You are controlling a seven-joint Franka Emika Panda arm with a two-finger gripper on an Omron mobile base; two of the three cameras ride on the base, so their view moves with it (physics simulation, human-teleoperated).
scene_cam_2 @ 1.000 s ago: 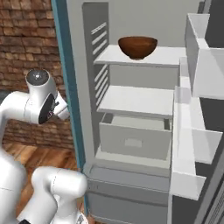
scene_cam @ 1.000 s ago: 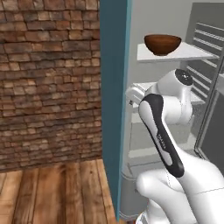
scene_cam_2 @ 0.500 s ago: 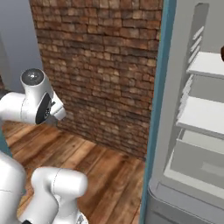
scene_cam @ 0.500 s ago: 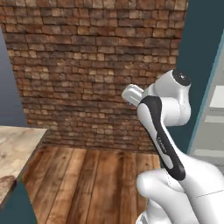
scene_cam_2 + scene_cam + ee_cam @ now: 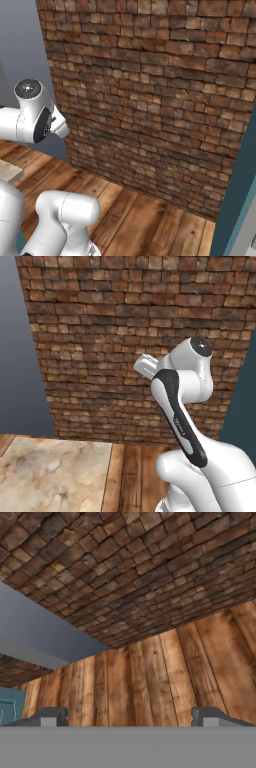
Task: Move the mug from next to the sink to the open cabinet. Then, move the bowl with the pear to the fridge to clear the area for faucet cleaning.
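My gripper is open, its two dark fingertips far apart at the bottom of the hand view with nothing between them. It looks down at the wooden floor and the foot of the brick wall. The arm is folded up close to the base, with the hand held in front of the wall. The mug, the bowl with the pear, the sink, the faucet and the open cabinet are out of view, and only the fridge's edge shows at the lower right.
A brick wall stands straight ahead, with a grey wall to its left. A pale stone counter top lies low on the left. A teal panel rises at the right edge. A teal cabinet corner shows too.
The base has turned left, so the whole scene has swung. The fridge with the bowl on its shelf has slid almost out to the right. The gripper stays open.
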